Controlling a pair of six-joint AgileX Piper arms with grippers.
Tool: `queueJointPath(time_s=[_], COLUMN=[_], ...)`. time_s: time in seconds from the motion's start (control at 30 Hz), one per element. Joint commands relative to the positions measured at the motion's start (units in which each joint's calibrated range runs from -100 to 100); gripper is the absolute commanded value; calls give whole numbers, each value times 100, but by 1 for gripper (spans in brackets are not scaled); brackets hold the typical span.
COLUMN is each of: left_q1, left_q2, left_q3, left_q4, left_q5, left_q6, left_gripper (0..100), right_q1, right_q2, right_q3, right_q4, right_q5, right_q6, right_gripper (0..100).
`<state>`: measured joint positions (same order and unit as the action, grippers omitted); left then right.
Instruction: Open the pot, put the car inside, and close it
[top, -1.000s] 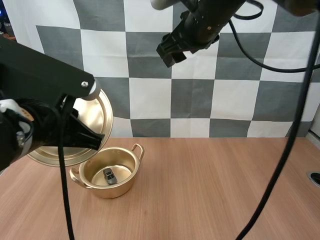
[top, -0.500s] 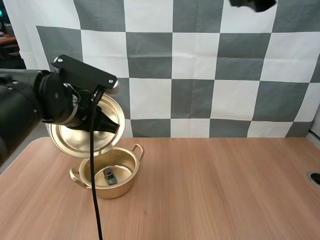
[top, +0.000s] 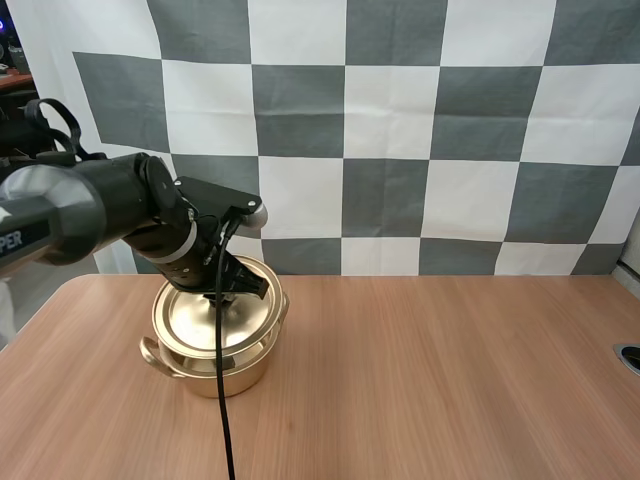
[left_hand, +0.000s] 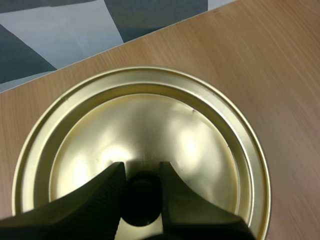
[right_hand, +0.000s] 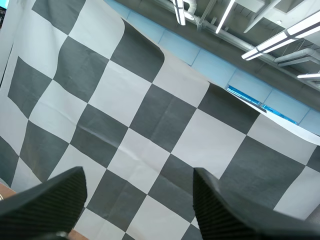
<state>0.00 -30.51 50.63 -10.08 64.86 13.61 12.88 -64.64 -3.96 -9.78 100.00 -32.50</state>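
A gold pot (top: 235, 372) with two side handles stands on the wooden table at the left. Its gold lid (top: 205, 318) (left_hand: 145, 145) is held tilted above the pot's mouth, with a gap at the front showing the inside. My left gripper (top: 240, 283) (left_hand: 141, 187) is shut on the lid's black knob (left_hand: 142, 200), the two fingers pinching it from either side. In the right wrist view my right gripper (right_hand: 140, 200) stands open, its fingers far apart and raised toward the backdrop.
The wooden table (top: 430, 380) stretches to the right of the pot. A small round fitting (top: 630, 356) sits at the table's right edge.
My left arm has swung the lid from tilted up behind the pot down over its mouth, hiding most of the small car inside. The right arm has risen out of the high view.
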Motion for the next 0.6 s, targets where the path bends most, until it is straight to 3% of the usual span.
queueJointPath(time_s=[0.0, 0.57], left_q1=[0, 7], left_q2=[1, 902], left_q3=[0, 0], left_q4=[3, 117], left_q5=[7, -560], left_q6=[-2, -80], left_gripper=[0, 0], right_q1=[-3, -3], right_q2=[-7, -7], right_q3=[8, 8], right_q4=[3, -7], right_q5=[0, 0], right_q6=[4, 4], right_gripper=[100, 100])
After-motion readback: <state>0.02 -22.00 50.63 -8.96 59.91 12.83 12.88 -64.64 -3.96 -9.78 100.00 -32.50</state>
